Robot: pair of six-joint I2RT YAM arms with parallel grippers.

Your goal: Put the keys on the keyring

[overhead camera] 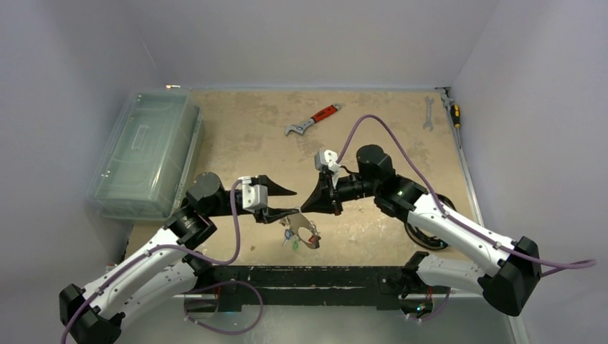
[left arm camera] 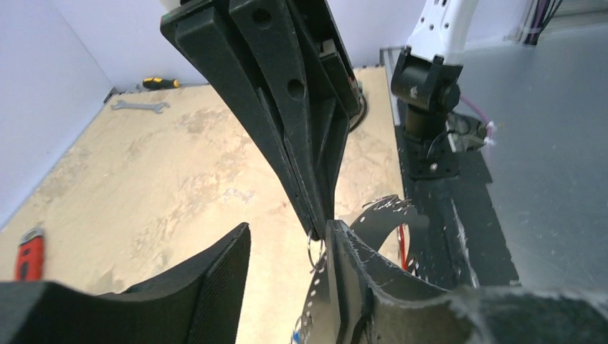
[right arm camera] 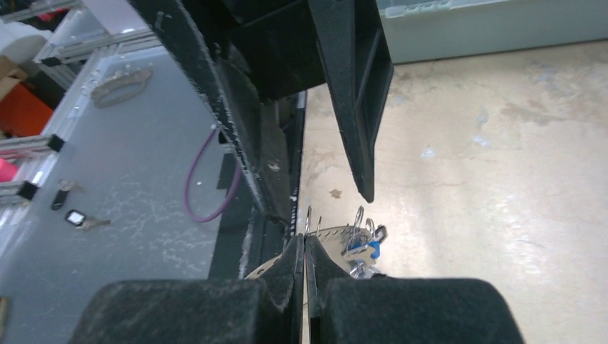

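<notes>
Right gripper (right arm camera: 305, 247): jaws clenched tip to tip, with thin metal sticking up out of the seam. Looks like they're grasping the keyring (left arm camera: 383, 206) at its rim. Can't rule out that it's a key's small wire loop instead, too fine to tell.

Left gripper (overhead camera: 292, 202): jaws released, clear gap between them. The keyring's perforated band lies along the inner face of one left jaw and isn't squeezed. The right jaw tips poke in just above that gap, nearly touching the left jaws.

The keyring hangs off the right jaw tips, partly between the left jaws, up off the tabletop (overhead camera: 244, 136). Keys (right arm camera: 362, 244) (at least one with a blue tag) dangle in a bunch just past the right jaw tips, on the far side of the ring. Looks like they're already on it, but the count can't be read.

Handling, my call:
- **Ring:** thin stiff metal, light and slick. A flat band will pivot in a tip-only pinch, so take it across the flat of the band, deep in the jaws and away from where the keys hang.
- **Keys:** light, loose and swingy. They will slide along the ring and shift its balance when it tilts.
- **Gripping a key:** take it by the head or tag, not the blade. The plastic tags give better friction than bare metal.
- **Risk:** with only one arm holding, the ring may twist or slip out if it gets bumped.
</notes>
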